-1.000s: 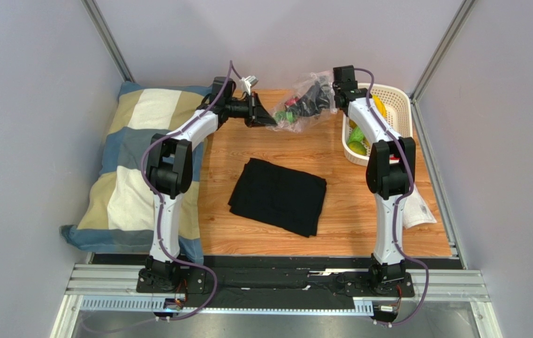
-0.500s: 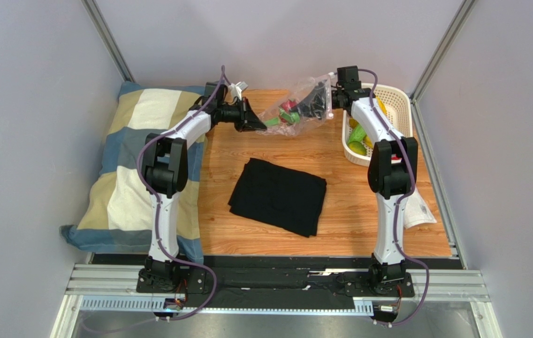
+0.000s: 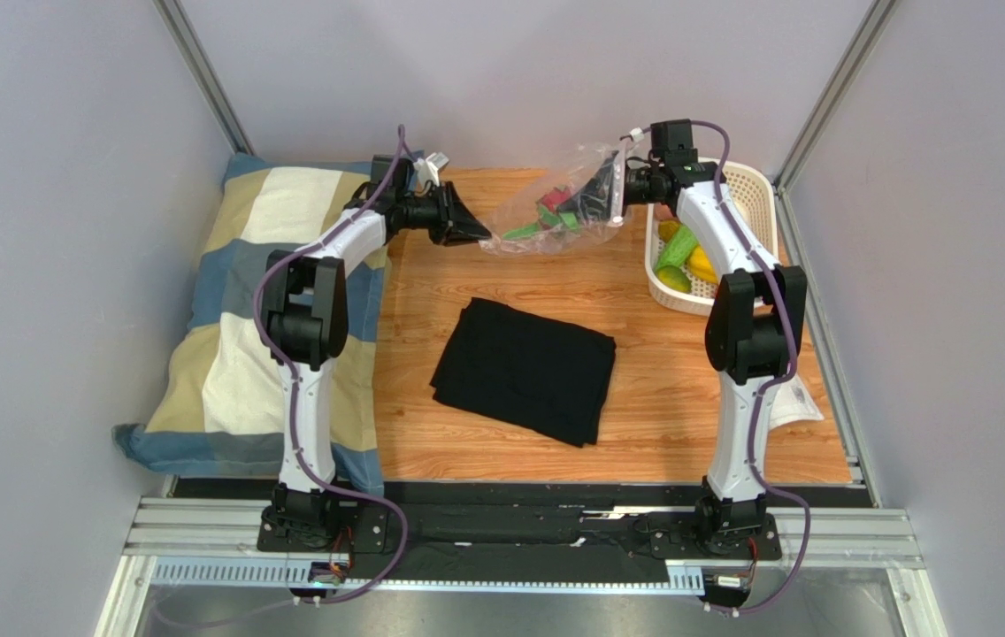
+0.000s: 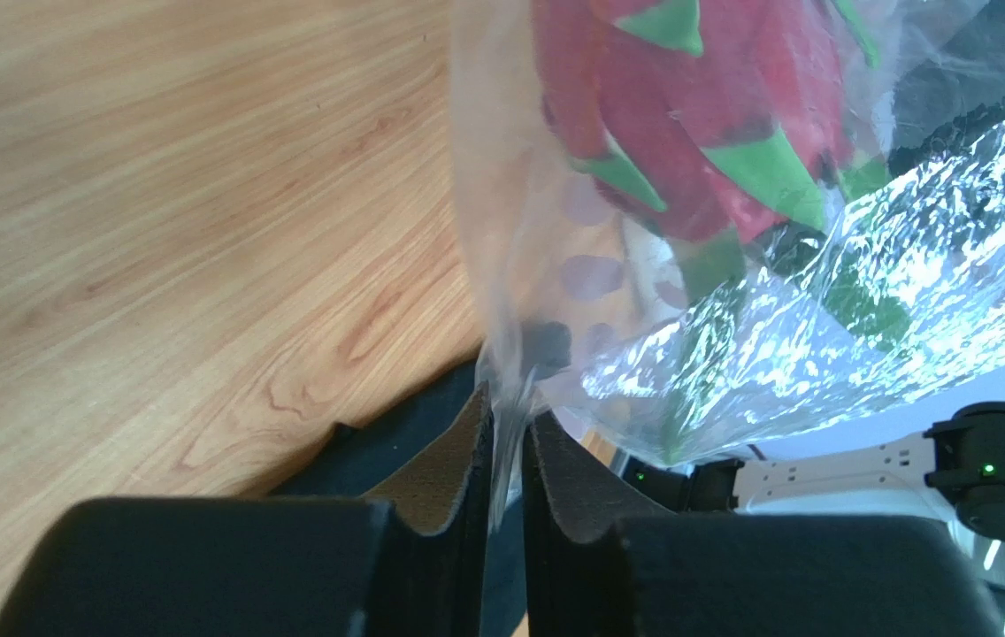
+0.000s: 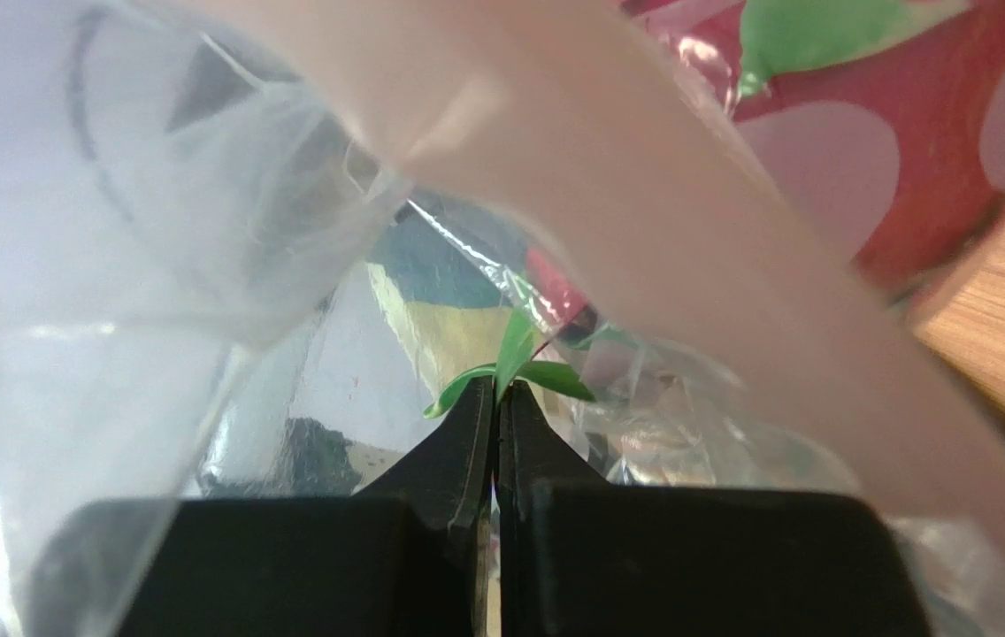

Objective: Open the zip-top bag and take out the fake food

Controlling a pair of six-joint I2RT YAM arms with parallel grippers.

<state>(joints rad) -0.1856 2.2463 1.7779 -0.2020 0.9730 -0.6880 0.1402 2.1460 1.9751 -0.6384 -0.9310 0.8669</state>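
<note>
The clear zip-top bag (image 3: 552, 199) hangs above the far side of the table, between both arms. My left gripper (image 3: 477, 234) is starting to open at its left corner; in the left wrist view the film runs down between the pads (image 4: 505, 431). My right gripper (image 3: 612, 197) is inside the bag, shut on the fruit's green leaf. In the right wrist view the tips (image 5: 497, 394) are pressed together with a green leaf (image 5: 516, 356) at them, and the pinkish zip strip (image 5: 628, 199) crosses in front. The fake food (image 3: 548, 214) is inside: a pink-red spiky fruit (image 4: 694, 106) and green pieces.
A white perforated basket (image 3: 750, 186) at the far right holds yellow and green plastic food. A folded black cloth (image 3: 525, 369) lies mid-table. A checked pillow (image 3: 249, 305) lies along the left side. A white crumpled item (image 3: 787, 398) lies by the right arm.
My left gripper has moved left and my right gripper has moved right, away from each other. The bag between them is pulled out wider and flatter.
</note>
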